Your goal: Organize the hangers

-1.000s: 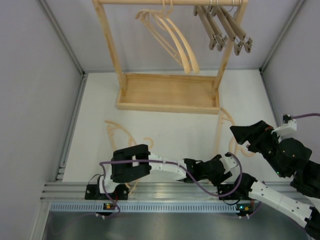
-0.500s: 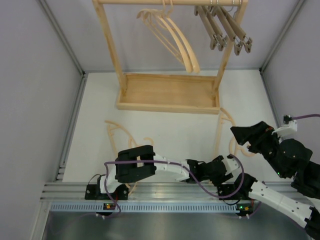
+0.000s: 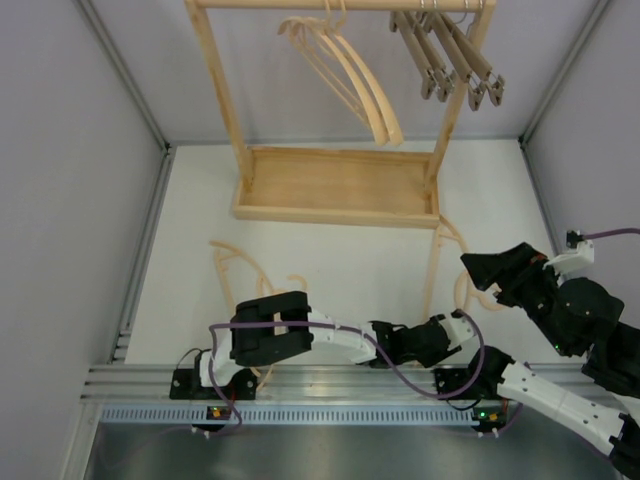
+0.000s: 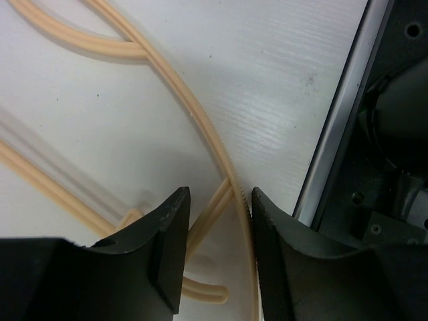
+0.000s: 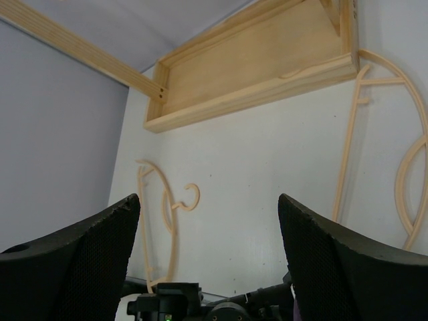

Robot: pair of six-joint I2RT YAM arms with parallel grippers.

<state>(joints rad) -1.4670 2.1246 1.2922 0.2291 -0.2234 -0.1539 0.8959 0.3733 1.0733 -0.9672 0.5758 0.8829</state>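
Centering the pale hanger (image 4: 196,120) lying on the counter (image 4: 281,100), near right, should be done first imo: left jaws are closed on its thin bar and strut; right jaws spread wide, empty.

No text, label, brand, number or sign can be read in any view.

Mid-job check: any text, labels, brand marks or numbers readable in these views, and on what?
None can be read in any view.
No print shows on the wooden rack, the clamp bars, the curved hangers hung on it, the hanger lying at left, the one at right, the left gripper or the right gripper.
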